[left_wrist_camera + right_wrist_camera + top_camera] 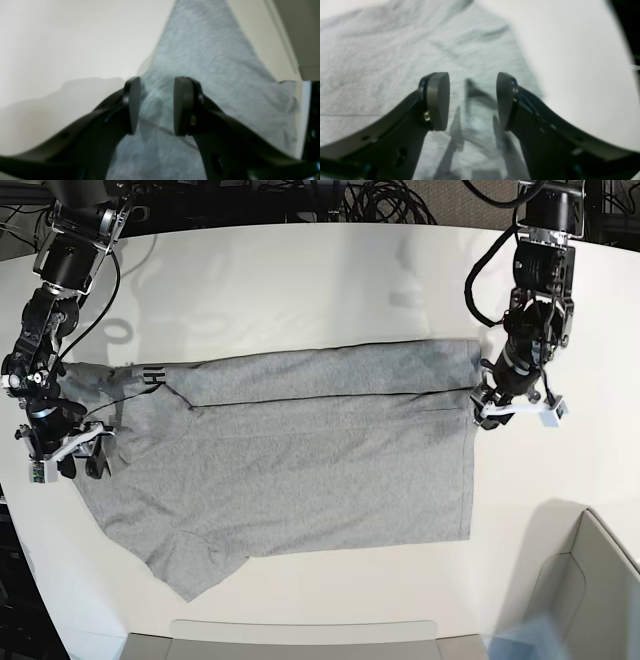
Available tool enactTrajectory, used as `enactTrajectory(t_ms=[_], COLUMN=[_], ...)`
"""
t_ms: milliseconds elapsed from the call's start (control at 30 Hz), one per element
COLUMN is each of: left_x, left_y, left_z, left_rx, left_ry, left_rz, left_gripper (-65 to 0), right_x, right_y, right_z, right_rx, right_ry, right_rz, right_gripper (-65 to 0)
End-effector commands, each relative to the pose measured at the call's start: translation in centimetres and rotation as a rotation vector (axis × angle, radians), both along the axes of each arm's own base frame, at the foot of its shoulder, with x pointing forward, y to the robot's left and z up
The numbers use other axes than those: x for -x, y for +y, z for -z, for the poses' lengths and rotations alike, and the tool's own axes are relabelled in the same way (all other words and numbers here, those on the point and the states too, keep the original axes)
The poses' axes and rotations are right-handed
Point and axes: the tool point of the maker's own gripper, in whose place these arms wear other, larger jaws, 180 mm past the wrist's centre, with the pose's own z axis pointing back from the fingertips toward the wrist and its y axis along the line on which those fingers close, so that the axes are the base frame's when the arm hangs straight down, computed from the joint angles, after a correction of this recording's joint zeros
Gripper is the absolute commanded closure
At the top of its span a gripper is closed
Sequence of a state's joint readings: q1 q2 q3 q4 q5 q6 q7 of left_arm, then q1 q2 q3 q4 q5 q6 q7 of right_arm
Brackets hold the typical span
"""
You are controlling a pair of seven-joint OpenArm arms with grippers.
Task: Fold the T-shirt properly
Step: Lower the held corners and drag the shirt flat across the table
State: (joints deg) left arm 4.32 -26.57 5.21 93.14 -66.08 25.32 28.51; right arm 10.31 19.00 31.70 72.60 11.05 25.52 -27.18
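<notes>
**Both grippers spread over opposite ends of the shirt**

Grey cloth fills the foreground of both wrist views, and in each one a pair of dark pads stands apart with fabric showing in the gap. Neither pair pinches anything.

On the left side of the base view, the right gripper point(88, 452) hovers over the sleeve end of the T-shirt point(300, 460). Its wrist camera shows the jaws well spread, the pads point(439, 101) clear of each other, with a blurred dark shape of cloth or lettering between them; whether the tips touch the fabric cannot be told. Just up from that gripper in the base view, a strip of black lettering point(150, 377) peeks out at a folded edge near the shoulder.

Across the middle, the shirt lies flat on the white table point(300, 270), plain side up, with its far long edge folded over toward the centre. One sleeve point(185, 565) sticks out at the near left corner.

At the right, the left gripper point(487, 408) sits at the hem corner of the shirt, right at the fabric's edge. Its wrist view shows the pads point(133, 105) parted, with a wrinkled seam of cloth running between them.
</notes>
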Motion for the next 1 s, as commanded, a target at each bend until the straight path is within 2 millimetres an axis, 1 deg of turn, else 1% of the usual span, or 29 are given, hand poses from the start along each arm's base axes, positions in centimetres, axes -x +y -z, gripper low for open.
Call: enactTrajectory(t_ms=[0,100,200,233,333,367,433,467,500,600,700,800,967], left_x=[-0.2,1.5,3.0,3.4,4.6,5.2,5.7,5.8,6.0,6.7,7.2,7.3,6.8], left_y=[0.1,-0.3,-0.4,-0.3,-0.8,-1.1,-1.3,-1.2,-1.1,-0.8,-0.3,-1.1,-2.7], left_z=[-1.4,-1.1,-0.2,0.1,1.0,1.5,1.9,2.0,2.1,2.8,3.2,3.2,2.8], left_rx=[-0.009,-0.01,-0.011,-0.017,0.005,0.019,0.022,0.009,-0.004,-0.032,-0.058,-0.031,-0.003], left_ry=[-0.03,-0.001,0.031,0.048,0.112,0.139,0.17,0.179,0.188,0.239,0.275,0.277,0.247], left_rz=[-0.002,-0.005,0.001,0.008,0.041,0.053,0.069,0.075,0.082,0.071,0.057,0.096,0.193], left_gripper=[-22.7,-22.9,-22.9,-22.9,-22.9,-22.9,-22.9,-22.9,-22.9,-22.9,-22.9,-22.9,-22.9], right_x=[-0.1,1.7,3.5,4.1,5.4,6.0,6.6,6.7,7.1,7.5,7.7,7.9,7.9], right_y=[-1.0,-3.3,-5.3,-5.4,-5.4,-5.9,-6.8,-7.0,-7.1,-7.3,-7.6,-7.8,-7.5], right_z=[-1.7,-1.0,0.0,0.5,1.7,2.0,1.9,2.0,2.5,3.4,3.7,4.3,4.5], right_rx=[0.016,0.02,0.03,0.035,0.04,0.04,0.036,0.034,0.027,0.014,0.016,0.003,0.001], right_ry=[-0.035,0.017,0.06,0.077,0.113,0.121,0.118,0.119,0.132,0.154,0.169,0.183,0.185], right_rz=[0.013,0.076,0.114,0.106,0.094,0.108,0.134,0.139,0.146,0.153,0.156,0.163,0.158], right_gripper=[-30.0,-30.0,-30.0,-30.0,-30.0,-30.0,-30.0,-30.0,-30.0,-30.0,-30.0,-30.0,-30.0])
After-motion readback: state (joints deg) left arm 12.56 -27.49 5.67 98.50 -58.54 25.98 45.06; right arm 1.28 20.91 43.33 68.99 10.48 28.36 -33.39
